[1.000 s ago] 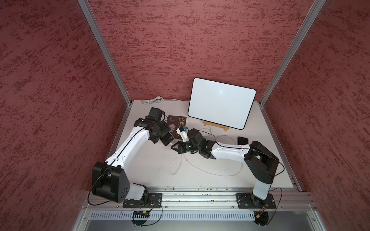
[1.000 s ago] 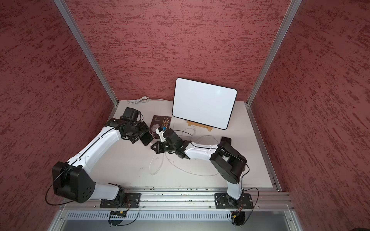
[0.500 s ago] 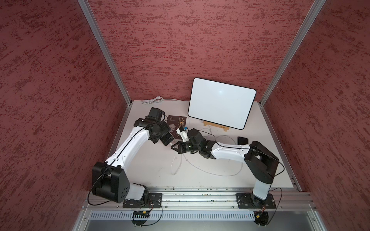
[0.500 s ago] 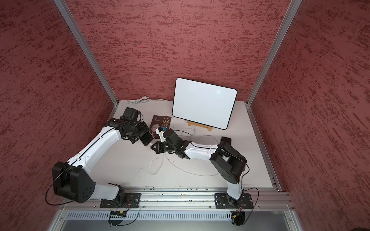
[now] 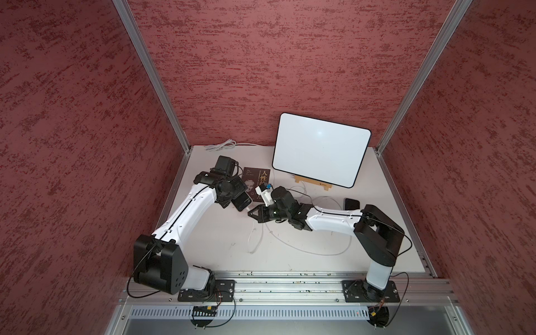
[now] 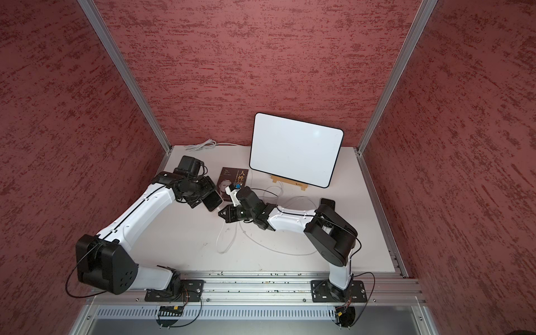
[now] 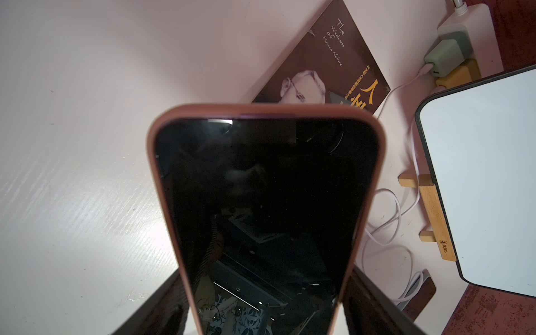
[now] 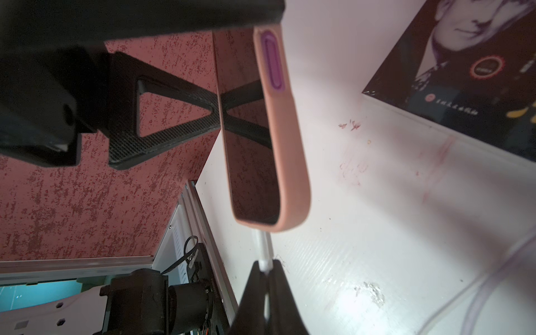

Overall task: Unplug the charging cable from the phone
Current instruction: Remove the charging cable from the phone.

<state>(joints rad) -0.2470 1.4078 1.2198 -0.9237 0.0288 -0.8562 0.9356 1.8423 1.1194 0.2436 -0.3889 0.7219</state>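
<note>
Nothing is seen shifted: the glossy, salmon-cased phone [image 7: 266, 203] is clamped by the left tool [image 7: 266, 272], the white cable [image 8: 262, 246] by the right tool [image 8: 265, 271].

Mottled red walls [image 5: 261, 72] close in three sides of a pale table [image 5: 217, 240], with aluminium posts [image 5: 150, 72] at the back corners. A metal rail [image 5: 290, 280] runs along the front edge. A whiteboard [image 5: 319, 156] leans on a wooden stand [image 5: 311, 183], a soft glare on it.
</note>
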